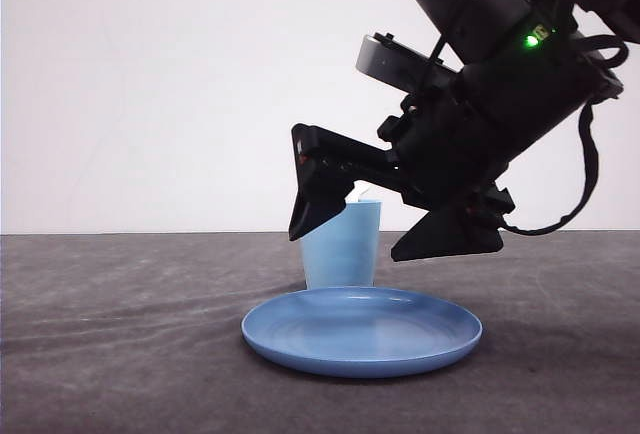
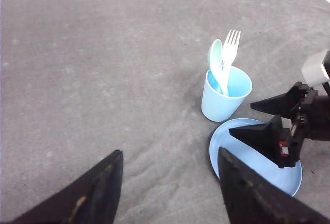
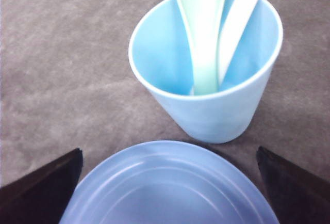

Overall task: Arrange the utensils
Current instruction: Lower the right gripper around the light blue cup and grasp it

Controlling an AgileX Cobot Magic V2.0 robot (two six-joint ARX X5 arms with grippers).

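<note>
Standing in the cup (image 2: 225,98), fork (image 2: 229,49) and spoon (image 2: 215,61) beyond wide-spread, empty right tool (image 2: 264,121).

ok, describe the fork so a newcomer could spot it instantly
Find the blue round plate on the grey table; the light blue cup stands just behind it. Two utensils stand in that cup, handles down. The fork is the white one with tines on top, beside the mint-green spoon with its rounded bowl.

In the front view the right gripper (image 1: 395,229) hides the cup's (image 1: 342,246) rim and the utensils. In the right wrist view the spoon (image 3: 202,33), fork (image 3: 241,12) and plate (image 3: 167,188) are cut off at the edges.
</note>
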